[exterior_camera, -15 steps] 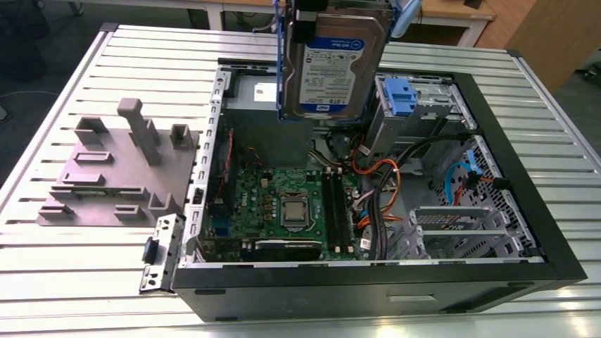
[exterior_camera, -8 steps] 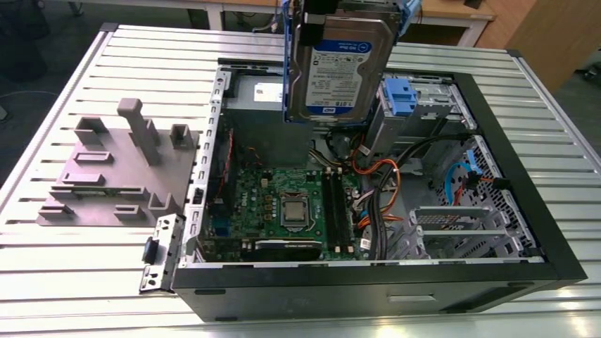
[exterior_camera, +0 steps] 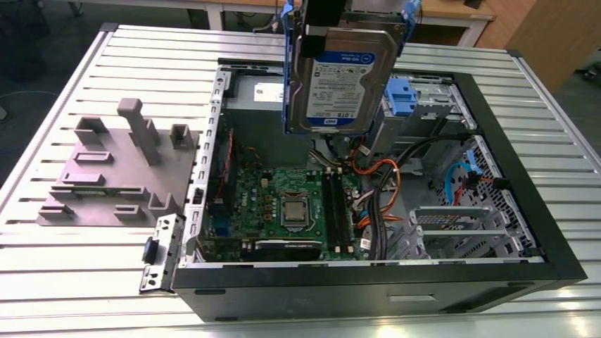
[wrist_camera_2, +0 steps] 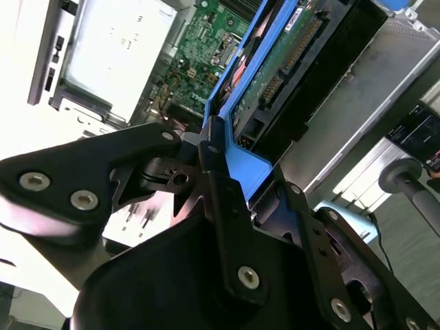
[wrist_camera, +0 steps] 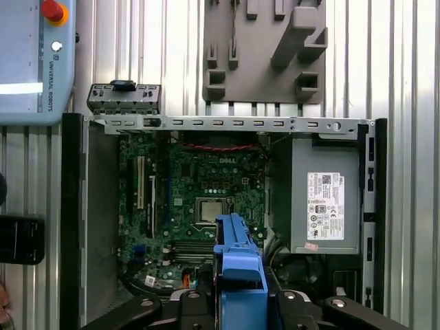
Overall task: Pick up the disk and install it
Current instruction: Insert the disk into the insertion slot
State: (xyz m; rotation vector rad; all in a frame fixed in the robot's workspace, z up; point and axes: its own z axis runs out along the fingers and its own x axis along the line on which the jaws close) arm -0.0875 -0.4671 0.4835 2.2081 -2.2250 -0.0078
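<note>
Two jaws clamp the disk [exterior_camera: 343, 77] by its blue handle, upright above the computer case [exterior_camera: 376, 289].

Robot at work: the black claw [wrist_camera_2: 244, 168] clamps the blue-framed disk [wrist_camera_2: 285, 51] at its handle end, the drive's green circuit-board underside turned to the camera. At about eleven o'clock from the claw lies a green motherboard [wrist_camera_2: 206, 34]; near ten o'clock sits a pale grey power-supply box [wrist_camera_2: 117, 55]; at two o'clock, a grey metal panel [wrist_camera_2: 364, 89].
</note>
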